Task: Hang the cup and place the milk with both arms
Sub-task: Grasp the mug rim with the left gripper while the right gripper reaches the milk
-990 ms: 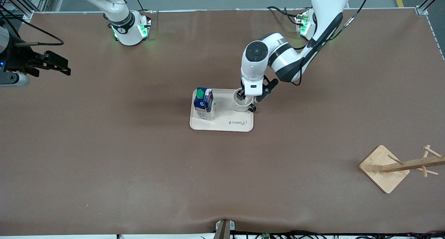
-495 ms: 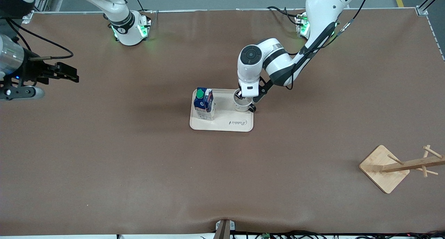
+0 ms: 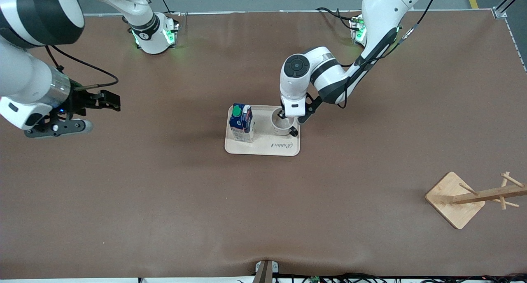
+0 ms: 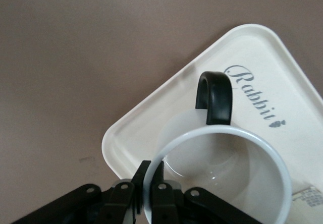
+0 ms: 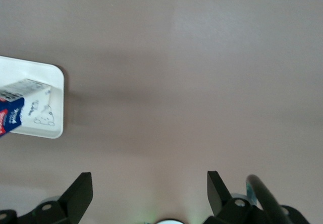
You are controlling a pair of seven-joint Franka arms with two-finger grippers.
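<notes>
The white cup [image 3: 283, 127] with a black handle [image 4: 214, 98] is on or just above the cream tray [image 3: 267, 149], at the tray's end toward the left arm. My left gripper [image 3: 281, 115] is shut on the cup's rim, one finger inside and one outside, as the left wrist view [image 4: 150, 171] shows. The milk [image 3: 241, 122], blue and white with a green cap, stands upright at the tray's other end and shows partly in the right wrist view [image 5: 10, 110]. My right gripper [image 3: 112, 101] is open and empty, over bare table toward the right arm's end [image 5: 150, 181].
A wooden cup rack [image 3: 473, 194] with pegs stands on a square base, nearer the front camera, toward the left arm's end. The tray's corner shows in the right wrist view [image 5: 50, 82]. Brown table surrounds the tray.
My right arm has swung in from the table's end toward the tray. My left gripper has shifted with the cup a little toward the milk.
</notes>
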